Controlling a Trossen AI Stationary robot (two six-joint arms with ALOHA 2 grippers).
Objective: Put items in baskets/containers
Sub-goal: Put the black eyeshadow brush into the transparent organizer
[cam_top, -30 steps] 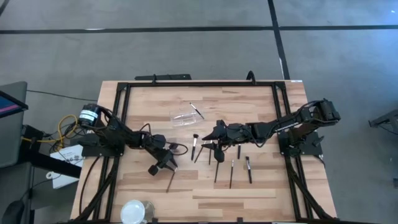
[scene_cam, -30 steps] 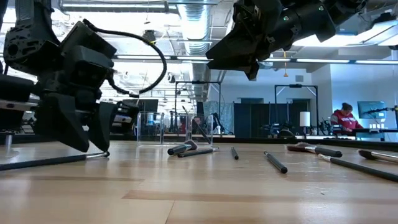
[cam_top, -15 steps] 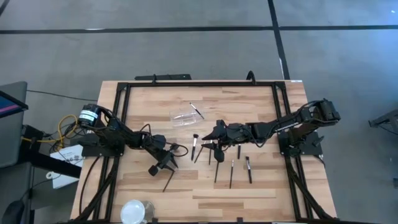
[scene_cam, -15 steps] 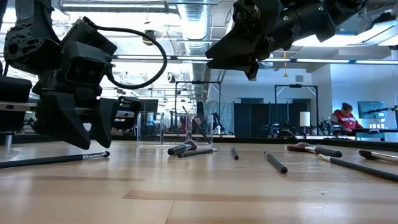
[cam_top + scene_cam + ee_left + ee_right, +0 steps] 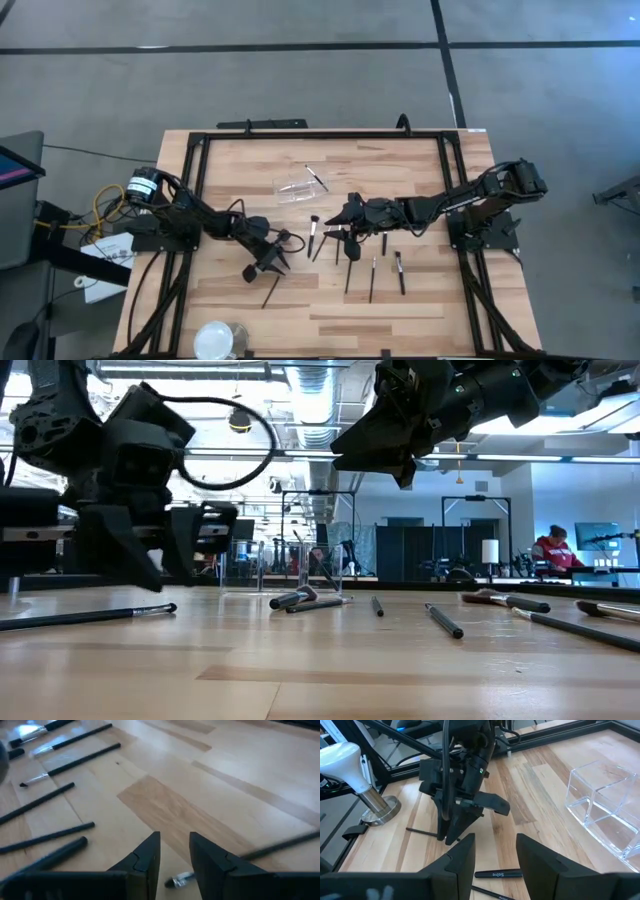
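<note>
The left gripper (image 5: 264, 264) hangs open and empty just above a slim dark-handled makeup brush (image 5: 271, 291) lying beside its fingers; I'd centre the jaws over the handle before closing. The clear plastic container (image 5: 297, 186) sits well beyond, nearer the open right gripper (image 5: 347, 212).

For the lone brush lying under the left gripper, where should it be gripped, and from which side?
Grip the lone brush mid-handle, coming straight down with the fingers straddling its width. It lies flat on the table, apart from the others, thin and long. The left gripper, open, hovers by its tip end.
</note>
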